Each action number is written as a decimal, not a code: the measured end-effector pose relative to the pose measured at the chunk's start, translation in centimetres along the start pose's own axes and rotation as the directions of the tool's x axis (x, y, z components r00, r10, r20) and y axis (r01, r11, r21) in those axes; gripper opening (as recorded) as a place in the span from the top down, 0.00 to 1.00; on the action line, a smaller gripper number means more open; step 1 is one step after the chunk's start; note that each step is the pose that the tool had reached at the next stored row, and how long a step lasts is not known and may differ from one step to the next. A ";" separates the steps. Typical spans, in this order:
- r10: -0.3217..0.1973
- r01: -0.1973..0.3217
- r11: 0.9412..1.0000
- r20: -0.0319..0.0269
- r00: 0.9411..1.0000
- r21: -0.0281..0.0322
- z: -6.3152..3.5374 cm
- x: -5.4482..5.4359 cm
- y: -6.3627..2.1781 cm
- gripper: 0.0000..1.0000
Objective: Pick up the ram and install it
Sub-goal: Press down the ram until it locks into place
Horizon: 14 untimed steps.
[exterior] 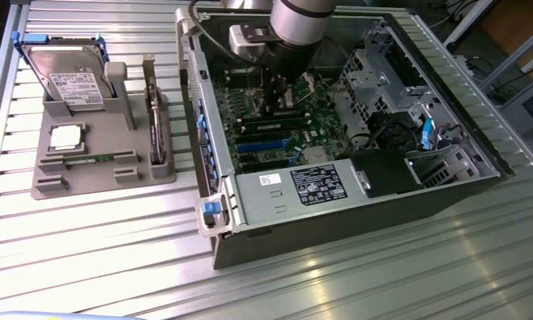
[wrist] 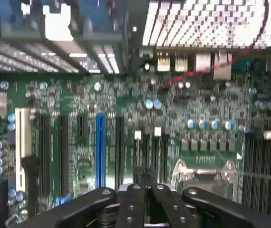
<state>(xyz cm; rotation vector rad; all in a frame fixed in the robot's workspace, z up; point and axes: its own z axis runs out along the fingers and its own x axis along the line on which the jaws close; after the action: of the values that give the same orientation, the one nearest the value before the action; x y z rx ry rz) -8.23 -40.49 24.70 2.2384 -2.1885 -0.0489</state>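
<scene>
The scene is seen in the exterior view from above and at some distance, angled down on a ribbed metal table [exterior: 88, 253]. An open grey computer case [exterior: 337, 213] and a grey plastic parts holder [exterior: 97, 173], at the exterior view's left, are taken in whole. The wrist view is set inside that case, close above the green motherboard [wrist: 126, 118], and is aimed straight down at it past the black linked gripper [wrist: 146, 190]. The motherboard [exterior: 284, 133] and its long blue slot [wrist: 100, 149] [exterior: 264, 143] are shared by both views.
</scene>
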 end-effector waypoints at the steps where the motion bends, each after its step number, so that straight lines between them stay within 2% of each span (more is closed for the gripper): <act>1: 0.000 0.000 1.000 0.000 1.000 -0.005 -0.02 0.0 -0.79 0.90; 3: 0.000 0.000 1.000 0.000 1.000 -0.014 -0.07 0.0 -2.37 0.90; 4: 0.000 0.000 1.000 0.000 1.000 -0.023 -0.12 0.1 -3.91 0.90; 7: 0.001 -0.001 0.999 0.001 1.000 -0.035 -0.19 0.1 -6.30 0.90; 11: 0.001 -0.001 0.999 0.001 1.000 -0.043 -0.25 0.2 -8.33 0.90; 14: 0.001 -0.001 0.999 0.001 1.000 -0.046 -0.28 0.2 -9.26 0.90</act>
<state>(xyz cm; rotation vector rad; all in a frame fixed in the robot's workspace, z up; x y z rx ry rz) 1.04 -40.47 24.70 2.2140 -2.1656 -0.0998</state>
